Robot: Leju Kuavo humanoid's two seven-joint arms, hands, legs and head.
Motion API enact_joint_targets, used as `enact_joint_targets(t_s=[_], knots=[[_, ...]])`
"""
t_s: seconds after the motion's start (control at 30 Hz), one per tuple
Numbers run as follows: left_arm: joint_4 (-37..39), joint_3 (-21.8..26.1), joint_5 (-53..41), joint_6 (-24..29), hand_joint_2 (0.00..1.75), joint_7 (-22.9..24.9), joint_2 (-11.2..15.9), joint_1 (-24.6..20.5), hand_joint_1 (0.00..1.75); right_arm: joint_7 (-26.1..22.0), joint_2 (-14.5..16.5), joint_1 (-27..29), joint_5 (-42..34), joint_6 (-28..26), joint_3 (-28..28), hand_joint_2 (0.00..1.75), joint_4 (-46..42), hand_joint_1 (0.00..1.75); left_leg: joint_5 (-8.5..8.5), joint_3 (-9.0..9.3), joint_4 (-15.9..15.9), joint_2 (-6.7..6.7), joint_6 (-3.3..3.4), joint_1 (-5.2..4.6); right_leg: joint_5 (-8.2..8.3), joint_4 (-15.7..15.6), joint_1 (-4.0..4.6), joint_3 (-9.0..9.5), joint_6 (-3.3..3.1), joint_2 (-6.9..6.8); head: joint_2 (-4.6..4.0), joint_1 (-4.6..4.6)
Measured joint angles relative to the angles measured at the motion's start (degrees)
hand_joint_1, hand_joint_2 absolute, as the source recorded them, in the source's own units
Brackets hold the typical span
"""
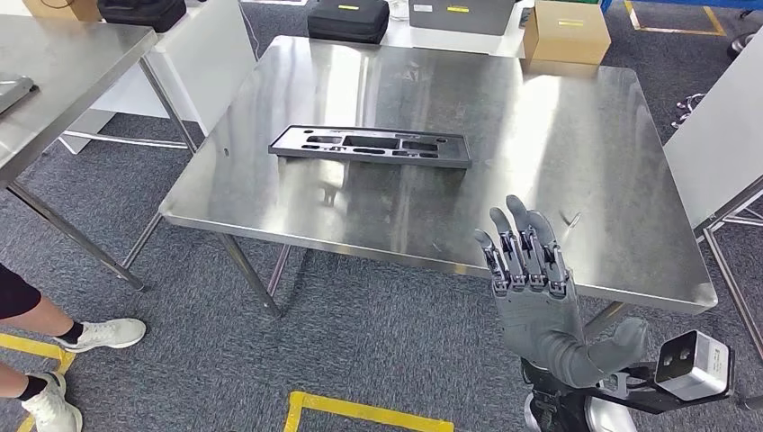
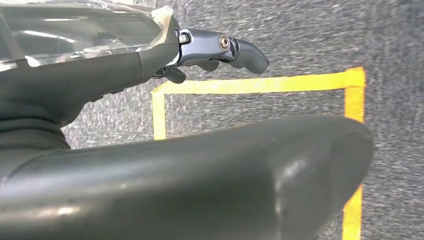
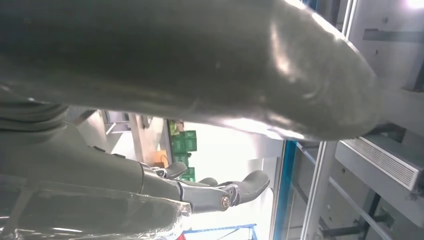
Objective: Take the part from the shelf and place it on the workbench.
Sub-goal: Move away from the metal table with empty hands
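The part, a flat black tray (image 1: 371, 147) with several cut-outs, lies on the steel workbench (image 1: 540, 144), left of its middle. My right hand (image 1: 531, 288) is raised in front of the bench's near edge, fingers straight and apart, palm empty, well to the right of the tray. The right wrist view shows its thick thumb (image 3: 225, 65) and dark fingers (image 3: 220, 192) holding nothing. My left hand (image 2: 150, 125) hangs over grey carpet, its fingers (image 2: 225, 50) stretched out and empty.
A second steel table (image 1: 54, 81) stands at the left. Black cases (image 1: 349, 20) and a cardboard box (image 1: 567, 31) sit behind the bench. A white panel (image 1: 720, 144) is at the right. A person's legs and white shoes (image 1: 99, 335) are at lower left. Yellow tape (image 1: 360, 409) marks the floor.
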Motion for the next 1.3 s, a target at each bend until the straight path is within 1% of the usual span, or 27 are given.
enact_joint_targets(t_s=[0.07,0.1,0.13,0.2,0.23,0.3,0.37,0.4,0.43,0.47,0.53,0.6,0.63,0.7,0.73,0.77,0.83,0.87,0.9,0.93,0.97,1.0,1.07,1.13,1.17,1.23,1.3], knots=[[-0.01,0.0,-0.03,-0.34,0.0,0.01,0.19,-0.2,0.0,0.05,0.01,-0.02,0.08,0.0,0.15,0.0,0.0,0.0,1.13,6.21,-8.3,-0.16,0.45,-0.08,0.79,0.34,0.16,-1.0,0.56,0.01,0.0,0.04],[-0.01,0.0,-0.04,-0.43,0.0,0.02,0.26,-0.29,0.0,0.1,0.02,-0.03,0.14,0.0,0.24,0.0,0.0,0.0,1.06,8.19,-11.29,-0.26,0.72,-0.23,1.2,0.45,0.25,-1.28,0.98,-0.03,0.0,0.1],[-0.01,0.0,-0.04,-0.47,0.0,0.04,0.33,-0.35,0.0,0.16,0.02,-0.05,0.23,0.01,0.38,0.0,0.0,0.0,0.78,9.11,-12.91,-0.34,1.0,-0.45,1.62,0.49,0.29,-1.47,1.42,-0.08,0.0,0.08],[0.01,0.0,-0.03,-0.47,0.0,0.13,0.37,-0.31,0.0,0.27,0.03,-0.04,0.4,0.02,0.73,0.0,0.01,0.0,1.46,8.57,-13.37,-0.24,1.85,-0.7,2.43,0.42,0.24,-1.73,2.36,-0.15,0.0,0.09],[0.02,0.0,-0.02,-0.46,0.0,0.19,0.38,-0.3,0.0,0.3,0.0,-0.01,0.46,0.03,0.89,0.0,0.03,0.0,2.01,8.13,-13.56,-0.07,2.33,-0.71,2.25,0.68,0.16,-2.09,2.54,-0.13,0.0,-0.01],[0.04,0.01,-0.01,-0.45,0.0,0.25,0.45,-0.37,0.0,0.35,-0.05,-0.02,0.52,0.04,1.13,0.0,0.09,0.0,3.62,6.68,-13.98,0.3,3.31,-0.58,-1.19,4.37,0.17,-3.89,2.11,-0.04,0.0,0.13],[0.04,0.01,-0.01,-0.45,0.0,0.26,0.54,-0.43,0.0,0.38,-0.08,-0.02,0.53,0.04,1.32,0.0,0.18,0.0,5.2,4.83,-13.92,0.51,3.75,-0.76,-6.49,12.1,0.16,-6.33,1.57,0.04,0.0,0.3],[0.04,0.01,-0.01,-0.45,0.0,0.26,0.54,-0.39,0.0,0.39,-0.09,-0.01,0.53,0.04,1.37,0.0,0.24,0.0,5.96,3.92,-13.88,0.59,3.77,-0.82,-8.03,15.6,0.15,-6.95,1.75,0.05,0.0,0.34],[0.05,0.01,-0.01,-0.46,0.0,0.26,0.54,-0.36,0.0,0.39,-0.09,0.0,0.52,0.04,1.41,0.0,0.31,0.0,6.67,2.96,-13.84,0.67,3.73,-0.87,-8.43,17.41,0.14,-6.7,2.21,0.06,0.0,0.34],[0.05,0.0,-0.01,-0.46,0.0,0.26,0.53,-0.33,0.0,0.4,-0.09,0.0,0.52,0.04,1.44,0.0,0.36,0.0,7.36,2.09,-13.82,0.73,3.65,-0.88,-7.87,17.09,0.13,-5.41,2.8,0.06,0.0,0.34],[0.06,0.0,-0.01,-0.46,0.0,0.26,0.53,-0.34,0.0,0.41,-0.09,-0.03,0.52,0.04,1.52,0.0,0.4,0.0,8.69,0.63,-13.77,0.74,3.32,-0.88,-5.7,9.97,0.13,0.49,3.67,0.05,0.0,0.35],[0.05,0.0,0.04,-0.45,0.0,0.25,0.52,-0.32,0.0,0.41,-0.09,-0.18,0.68,0.02,1.59,0.0,0.41,0.0,9.93,-0.24,-13.79,0.66,2.78,-1.05,-5.25,0.99,0.45,6.65,3.18,0.09,0.0,0.29],[0.05,0.0,0.09,-0.41,0.0,0.23,0.52,-0.31,0.0,0.4,-0.09,-0.29,1.19,-0.21,1.61,0.0,0.44,0.0,10.53,-0.4,-13.86,0.65,2.48,-1.12,-5.48,-1.43,0.66,8.03,2.66,0.12,0.0,0.27],[0.07,0.0,0.22,-0.33,0.0,0.17,0.5,-0.21,0.0,0.27,-0.12,-0.48,4.01,-1.73,1.68,0.0,0.64,0.0,11.67,-0.62,-14.24,0.63,1.8,-1.12,-5.07,-2.2,0.86,7.67,1.56,0.17,0.0,0.16],[0.07,0.0,0.29,-0.29,0.0,0.14,0.5,-0.16,0.0,0.14,-0.14,-0.59,6.1,-2.87,1.82,0.0,0.8,0.0,11.42,-0.95,-14.05,0.51,1.43,-1.02,-4.55,-2.25,0.61,7.13,1.07,0.11,0.0,0.18],[0.07,0.0,0.35,-0.28,0.0,0.13,0.51,-0.08,0.0,-0.01,-0.15,-0.65,8.13,-4.0,2.07,0.0,1.01,0.0,10.06,-1.5,-13.18,0.36,1.05,-0.92,-3.91,-2.26,0.36,6.55,0.43,0.03,0.0,0.12],[0.07,0.0,0.35,-0.33,0.0,0.12,0.54,0.02,0.0,-0.22,-0.16,-0.7,11.05,-5.63,2.83,0.0,1.57,0.0,4.33,-3.35,-8.0,0.02,0.38,-0.71,-2.51,-2.28,-0.04,5.28,-0.53,-0.14,0.0,-0.02],[0.07,0.0,0.27,-0.38,0.0,0.15,0.54,0.03,0.0,-0.27,-0.16,-0.64,11.99,-6.23,3.24,0.0,1.97,0.0,1.37,-4.37,-4.1,-0.07,0.08,-0.62,-1.82,-2.22,-0.03,4.52,-0.78,-0.16,0.0,-0.08],[0.07,-0.01,0.19,-0.45,0.0,0.2,0.53,0.02,0.0,-0.31,-0.16,-0.53,12.95,-6.93,3.66,0.0,2.51,0.0,-0.46,-5.09,-0.42,-0.13,-0.18,-0.48,-1.16,-2.12,-0.03,3.72,-0.77,-0.19,0.0,-0.1],[0.07,-0.01,0.11,-0.51,0.0,0.28,0.53,0.02,0.0,-0.33,-0.17,-0.35,14.02,-7.72,4.06,0.0,3.17,0.0,-0.94,-5.16,2.01,-0.16,-0.42,-0.29,-0.56,-1.98,-0.04,2.85,-0.61,-0.21,0.0,-0.1],[0.07,-0.02,0.07,-0.54,0.0,0.36,0.54,0.01,0.0,-0.29,-0.17,-0.11,15.11,-8.58,4.47,0.0,3.94,0.0,-0.25,-4.28,2.56,-0.17,-0.61,-0.06,-0.03,-1.82,-0.11,1.99,-0.37,-0.21,0.0,-0.1],[0.07,-0.02,0.05,-0.56,0.0,0.44,0.57,0.01,0.0,-0.08,-0.17,0.16,16.21,-9.5,4.89,0.0,4.86,0.0,1.13,-2.34,0.95,-0.16,-0.77,0.19,0.41,-1.61,-0.24,1.19,-0.05,-0.2,0.0,-0.1],[0.07,-0.01,0.06,-0.6,0.0,0.54,0.62,-0.09,0.0,1.02,-0.16,0.55,18.43,-11.43,5.65,0.0,7.37,0.0,2.91,3.64,-6.64,-0.26,-1.08,0.57,1.08,-0.96,-0.41,-0.2,0.71,-0.15,0.0,-0.17],[0.07,-0.01,0.26,-0.65,0.0,0.59,0.59,-0.23,0.0,2.73,-0.1,0.77,22.63,-15.1,6.5,0.0,12.02,0.0,2.54,7.43,-12.47,-0.61,-1.01,0.46,1.71,-0.45,-0.3,-1.05,1.66,-0.17,0.0,-0.24],[0.07,0.0,0.44,-0.67,0.0,0.64,0.56,-0.25,0.0,3.54,0.01,0.82,25.56,-17.7,6.99,0.0,15.29,0.0,2.16,7.8,-13.38,-0.78,-0.8,0.25,2.06,-0.46,-0.24,-1.24,2.18,-0.21,0.0,-0.29],[0.07,0.03,0.88,-0.68,0.0,0.85,0.56,-0.2,0.0,5.06,0.38,0.89,30.13,-22.32,8.0,0.0,23.36,0.0,2.78,7.25,-13.64,-0.73,0.28,0.04,2.49,-0.57,-0.28,-1.43,3.17,-0.24,0.0,-0.29],[0.07,0.04,1.05,-0.72,0.0,1.15,0.52,-0.27,0.0,6.65,0.78,0.82,32.02,-24.96,8.76,0.0,31.98,0.0,3.87,6.23,-13.87,-0.49,1.87,-0.03,0.18,1.8,-0.36,-2.85,3.04,-0.19,0.0,-0.14]])
